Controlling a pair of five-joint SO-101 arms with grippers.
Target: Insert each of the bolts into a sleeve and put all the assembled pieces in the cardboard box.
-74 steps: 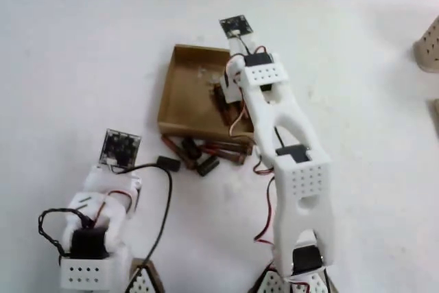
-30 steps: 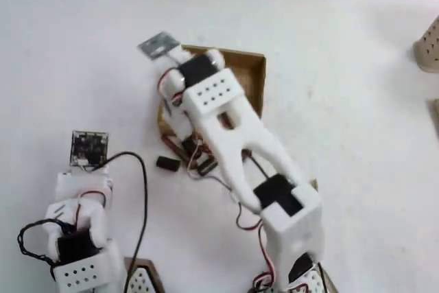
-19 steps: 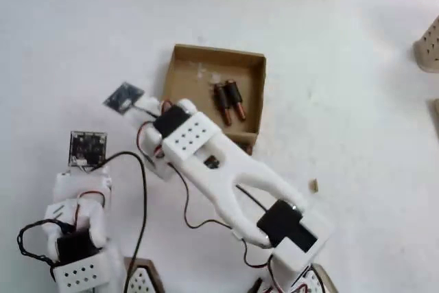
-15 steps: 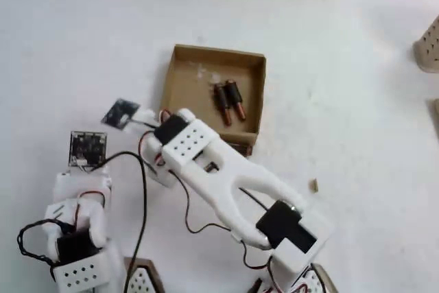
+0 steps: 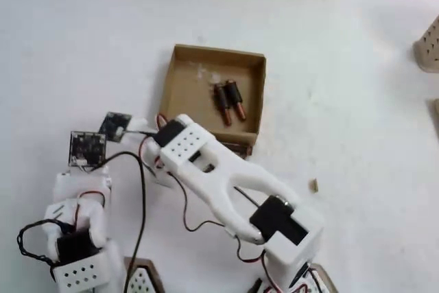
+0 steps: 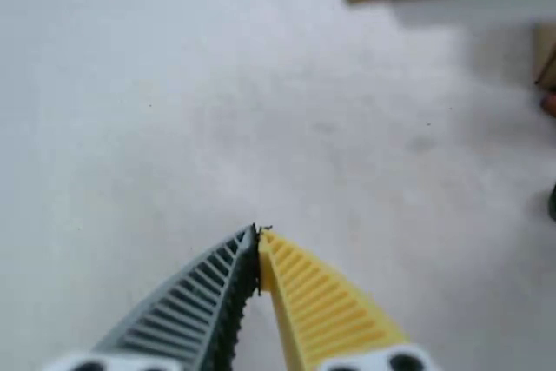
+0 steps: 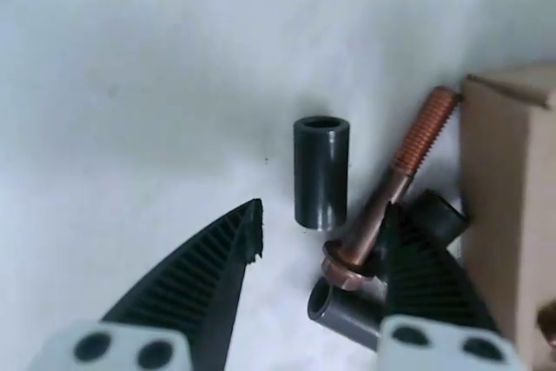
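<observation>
1. Left arm: lower left of the high view, folded back near the table's front edge. Left gripper: grey and yellow jaws pressed together tip to tip above the bare white table.
2. Right arm: runs from the lower middle of the high view diagonally up and left. Its wrist sits off the lower-left corner of the cardboard box.
3. Right gripper: black jaws spread wide, gripping nothing. A dark sleeve lies on the table just ahead of the gap and touches neither finger.
4. Copper bolt: lies on the table just beside the sleeve, tilted to it and not inserted. Its head is near one finger, its threaded end toward the box corner.
5. Second sleeve: by the bolt head. Third sleeve: partly hidden behind a finger, near the box wall.
6. The box is at centre of the high view, open. Two assembled pieces lie side by side in its right half.
7. Dark parts: just below the box's lower edge, partly covered by the right arm. Cannot tell which parts.
8. Small tan scrap: right of centre, well apart from the box.
9. Pale perforated object: right edge of the frame.
</observation>
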